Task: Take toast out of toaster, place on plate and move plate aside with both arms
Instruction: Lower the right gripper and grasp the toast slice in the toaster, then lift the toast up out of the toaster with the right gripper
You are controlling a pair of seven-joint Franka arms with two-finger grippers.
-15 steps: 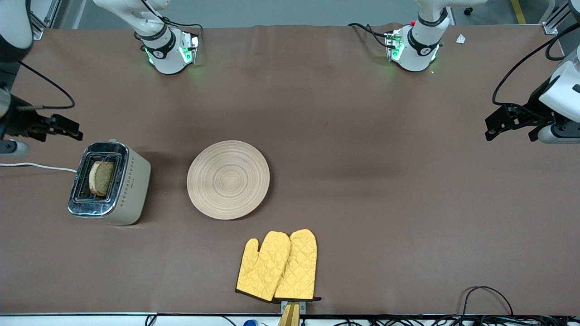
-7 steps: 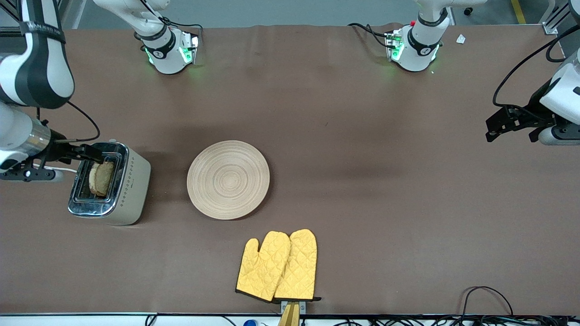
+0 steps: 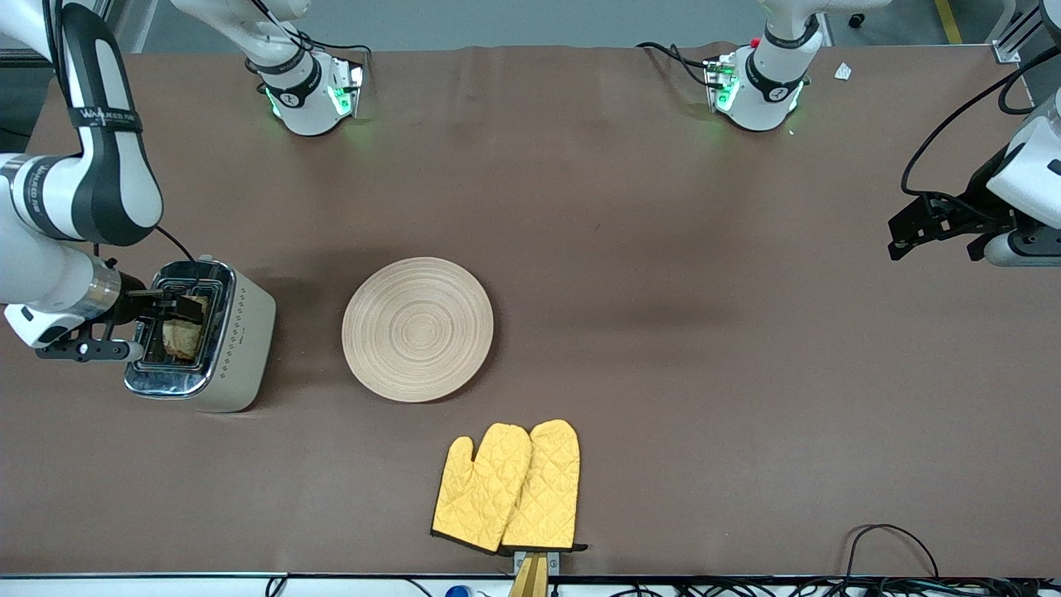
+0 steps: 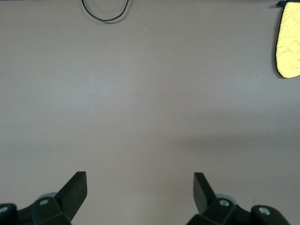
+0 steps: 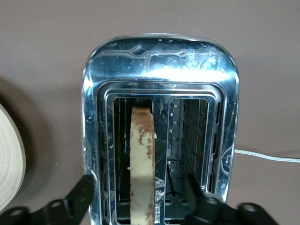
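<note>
The toast [image 3: 184,336] stands upright in one slot of the silver toaster [image 3: 240,332] at the right arm's end of the table. In the right wrist view the toast [image 5: 142,150] shows edge-on. My right gripper [image 3: 181,308] is open just over the toaster [image 5: 161,51], one finger on each side of the toast with gaps between; in its wrist view the right gripper [image 5: 140,187] straddles the slice. The round beige plate [image 3: 418,329] lies beside the toaster, empty; its rim also shows in the right wrist view [image 5: 9,159]. My left gripper [image 3: 912,228] waits open and empty over the left arm's end; in its own wrist view the left gripper [image 4: 139,183] is over bare table.
Two yellow oven mitts [image 3: 510,487] lie nearer the front camera than the plate, at the table's edge; one mitt also shows in the left wrist view [image 4: 288,42]. The toaster's white cord [image 5: 267,157] runs off toward the table's end. A black cable [image 3: 891,543] loops at the front edge.
My right arm swung in from the table's end and brought its open gripper over the toaster's slot, around the toast. The left arm has stayed almost still.
</note>
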